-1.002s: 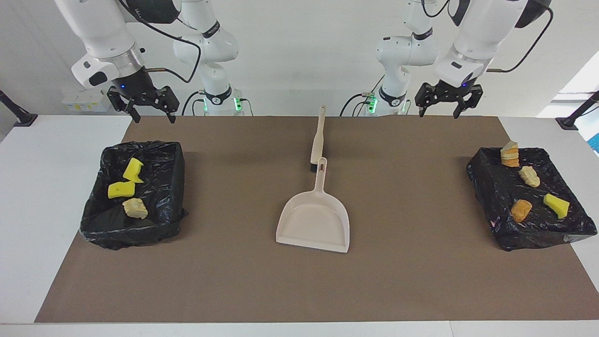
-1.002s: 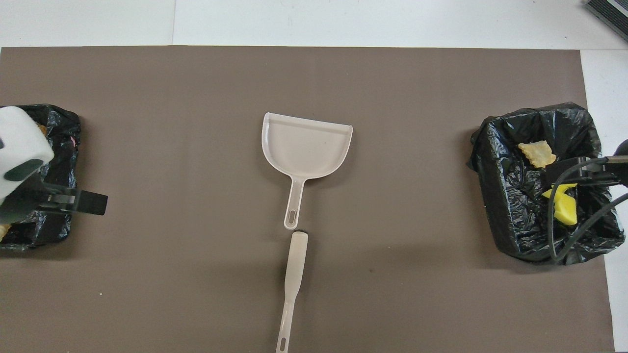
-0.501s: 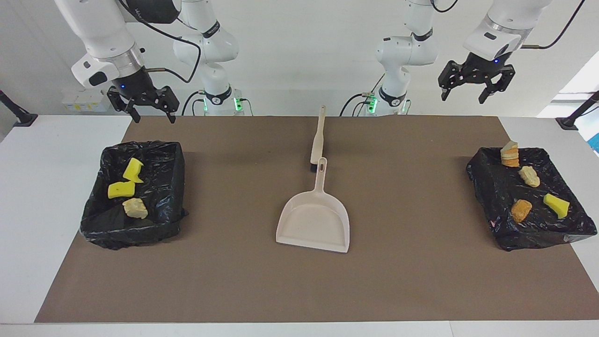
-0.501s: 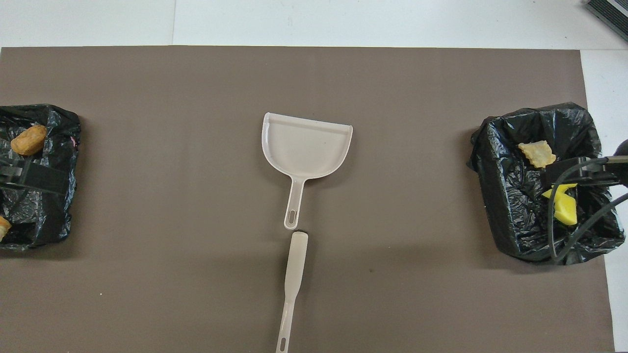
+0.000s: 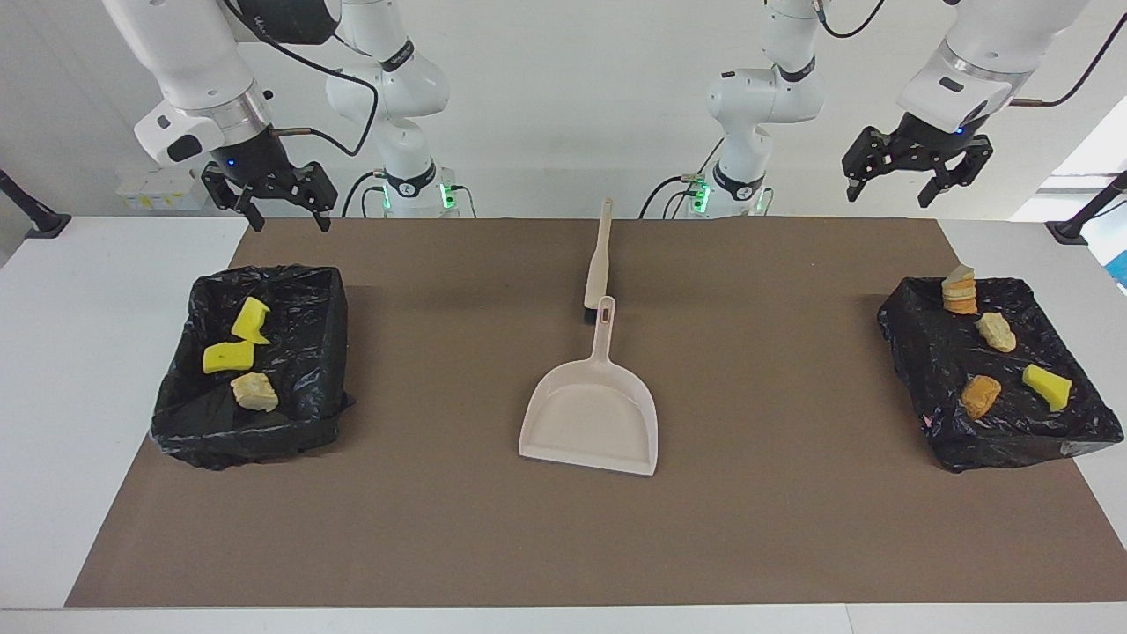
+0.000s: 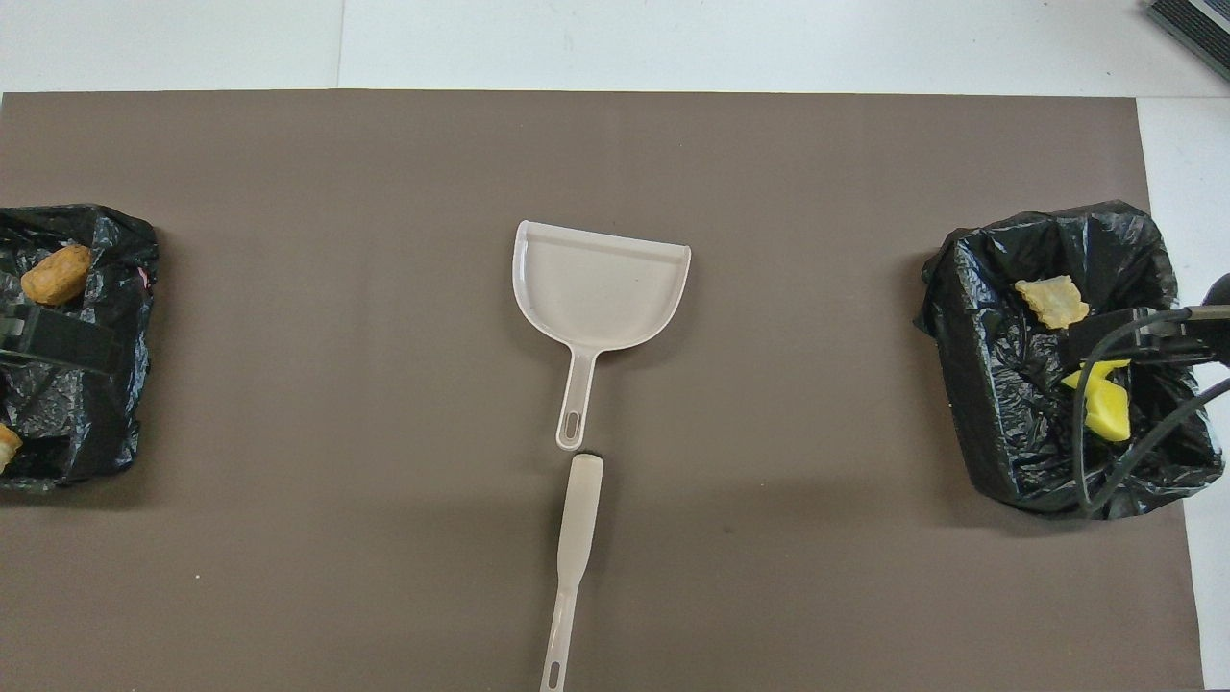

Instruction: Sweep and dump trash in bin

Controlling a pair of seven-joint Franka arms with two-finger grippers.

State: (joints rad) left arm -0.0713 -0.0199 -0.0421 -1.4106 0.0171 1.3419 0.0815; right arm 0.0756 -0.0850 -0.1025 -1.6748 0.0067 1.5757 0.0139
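Observation:
Trash chunks lie in two black-bagged bins. The bin (image 5: 327, 352) at the right arm's end holds two yellow chunks (image 5: 227, 356) and a tan one (image 5: 254, 392). The bin (image 5: 911, 357) at the left arm's end holds several: a tan-orange piece (image 5: 959, 291), a pale one (image 5: 996, 331), an orange-brown one (image 5: 980, 395) and a yellow one (image 5: 1047, 386). Mid-table, the beige dustpan (image 5: 590, 414) lies empty, with the brush (image 5: 599, 255) at its handle end, nearer the robots. My right gripper (image 5: 268, 204) hangs open over its bin. My left gripper (image 5: 916, 172) is open, high over the other bin.
A brown mat (image 5: 792, 511) covers most of the white table (image 5: 79, 352). In the overhead view the dustpan (image 6: 596, 293) and brush (image 6: 577, 538) lie in line. A black cable (image 6: 1105, 461) loops over the bin (image 6: 971, 384) at the right arm's end.
My left gripper has risen and swung outward toward its end of the table, uncovering its bin from above. The right arm, dustpan, brush and trash have not moved.

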